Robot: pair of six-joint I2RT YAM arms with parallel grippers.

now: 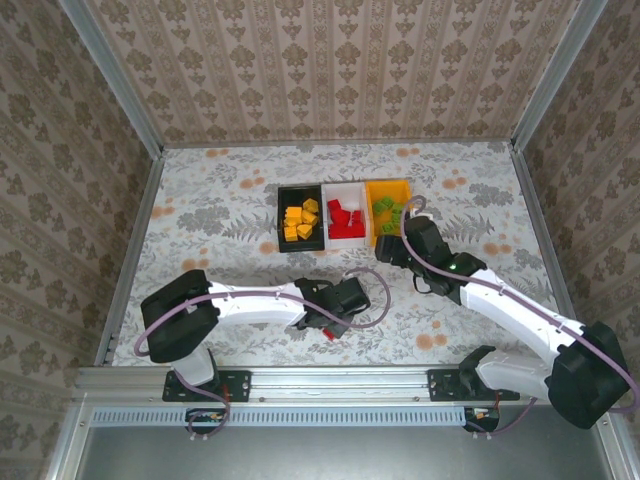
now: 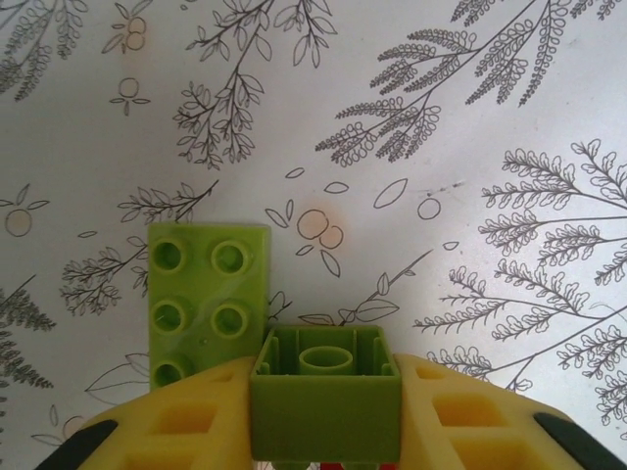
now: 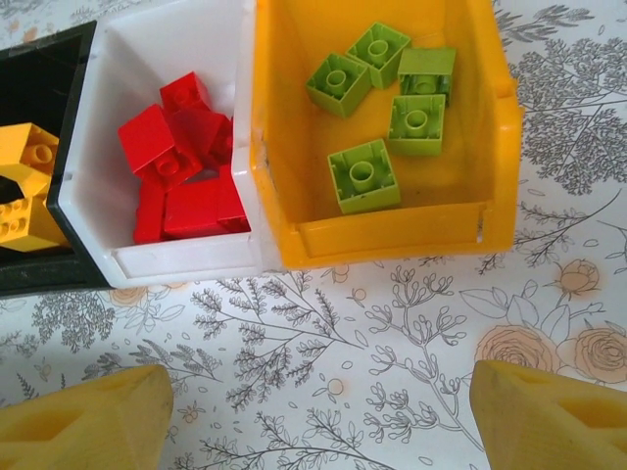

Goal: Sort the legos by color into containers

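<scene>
**Sorting by colour:** On a floral-patterned bench [image 1: 220, 230], the left hand [image 1: 333, 322] is hanging low toward the bench's 6 o'clock edge. It is clamping a square lime green lego [image 2: 325, 392] between its yellow fingers [image 2: 186, 431]. The brick's hollow underside is facing the wrist camera. A 6-stud lime green lego [image 2: 206, 294] is lying flat on the bench, studs up, just beside the held brick at its 10 o'clock. A sliver of red is showing under the held brick, too little to identify.

Toward the bench's 12 o'clock, 3 bins are sitting in a row, walls touching. The black bin [image 3: 39, 88] is holding orange-yellow legos [image 3: 24, 186]. The white bin [image 3: 147, 49], at its 3 o'clock, is holding a heap of red legos [image 3: 181, 157]. The orange-yellow bin [image 3: 392, 235], next along, is holding 5 lime green legos [image 3: 363, 176], scattered singly across its floor.

The right hand [image 3: 313, 416] is hovering over bare bench at the orange-yellow bin's 6 o'clock. Its fingers are spread wide apart and are gripping nothing.
</scene>
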